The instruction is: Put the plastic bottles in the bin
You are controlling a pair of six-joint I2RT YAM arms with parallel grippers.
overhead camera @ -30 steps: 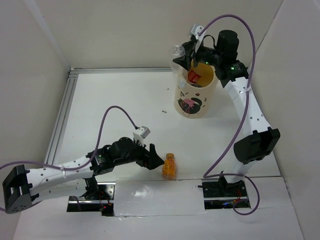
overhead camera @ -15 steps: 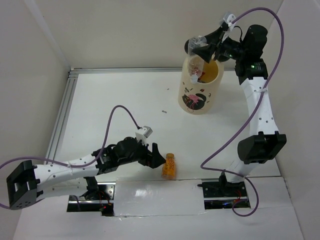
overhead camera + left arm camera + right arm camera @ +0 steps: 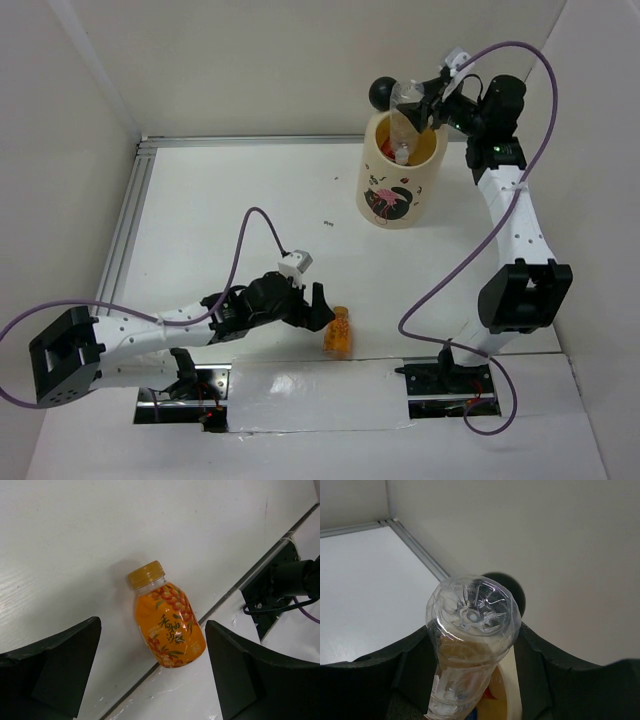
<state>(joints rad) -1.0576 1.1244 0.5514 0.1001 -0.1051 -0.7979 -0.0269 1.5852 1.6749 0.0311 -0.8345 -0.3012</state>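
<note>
As right end effector [image 3: 412, 103] clamps 1 clear bottle [image 3: 403, 128] cap-down over bin [image 3: 392, 195] for dropping, left end effector [image 3: 323, 306] gapes empty, aimed at orange bottle [image 3: 339, 332].

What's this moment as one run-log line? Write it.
left hand open, short of orange bottle lying on table | right hand shut on clear bottle, cap down over bin | not released
</note>
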